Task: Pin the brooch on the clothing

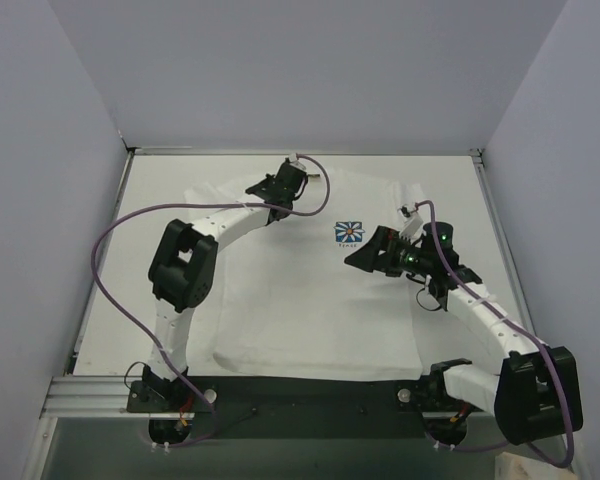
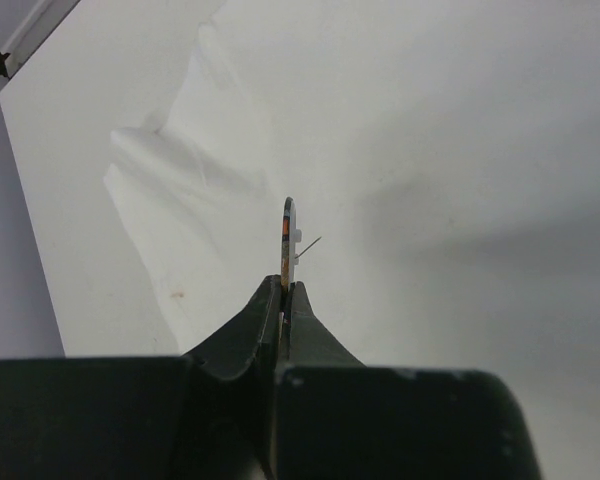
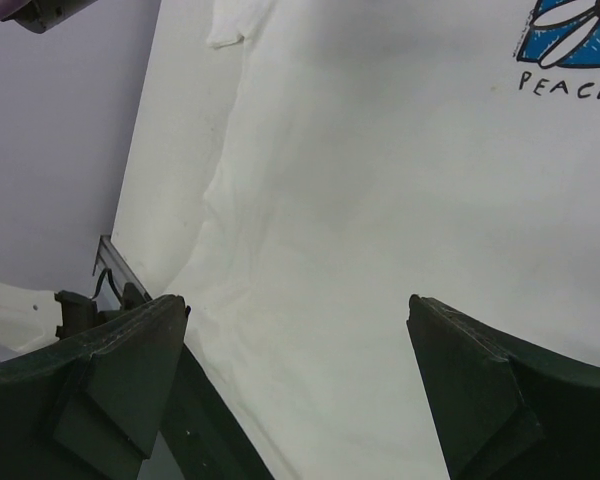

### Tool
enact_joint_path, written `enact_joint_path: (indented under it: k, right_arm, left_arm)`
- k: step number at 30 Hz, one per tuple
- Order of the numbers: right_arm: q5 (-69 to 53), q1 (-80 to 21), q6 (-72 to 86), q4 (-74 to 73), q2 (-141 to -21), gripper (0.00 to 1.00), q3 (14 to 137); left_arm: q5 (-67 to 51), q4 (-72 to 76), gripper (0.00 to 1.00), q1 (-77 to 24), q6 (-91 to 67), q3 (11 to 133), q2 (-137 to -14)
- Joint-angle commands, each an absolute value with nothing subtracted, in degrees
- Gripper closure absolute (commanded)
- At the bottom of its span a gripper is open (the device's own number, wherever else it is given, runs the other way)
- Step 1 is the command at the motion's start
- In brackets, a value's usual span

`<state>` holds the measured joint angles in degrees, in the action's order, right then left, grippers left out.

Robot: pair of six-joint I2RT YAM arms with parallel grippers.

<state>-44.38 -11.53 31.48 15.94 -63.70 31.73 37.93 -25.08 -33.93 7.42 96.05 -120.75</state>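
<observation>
Left gripper (image 2: 285, 292) pinches the tiny round brownish brooch (image 2: 288, 232) edgewise, pin bared for the white fabric T-shirt (image 2: 200, 170); right gripper (image 3: 298, 310) hovers spread.

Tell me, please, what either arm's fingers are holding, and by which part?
The left fingers pinch the brooch by its edge; the right fingers hold nothing.

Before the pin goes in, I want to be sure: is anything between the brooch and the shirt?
Nothing visible. The left hand holds the brooch edge-on above the white shirt. The right hand is open, off to the side near the flower print.
</observation>
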Motion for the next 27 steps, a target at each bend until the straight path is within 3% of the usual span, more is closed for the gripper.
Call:
enact_joint_path:
  k: [1, 10, 27]
  right_arm:
    - [-45.9, -10.4, 30.5, 15.4, -65.2, 0.00, 34.4]
    - [-45.4, -7.5, 31.5, 13.7, -68.7, 0.00, 35.9]
    - [-43.8, -3.8, 32.0, 3.3, -76.3, 0.02, 43.8]
  left_arm:
    - [40.2, -21.9, 1.00, -33.9, 9.8, 98.9, -120.8]
    - [40.6, -22.9, 1.00, -33.8, 10.4, 101.5, -124.4]
    - [52.9, -38.6, 1.00, -33.8, 10.4, 123.2, -142.9]
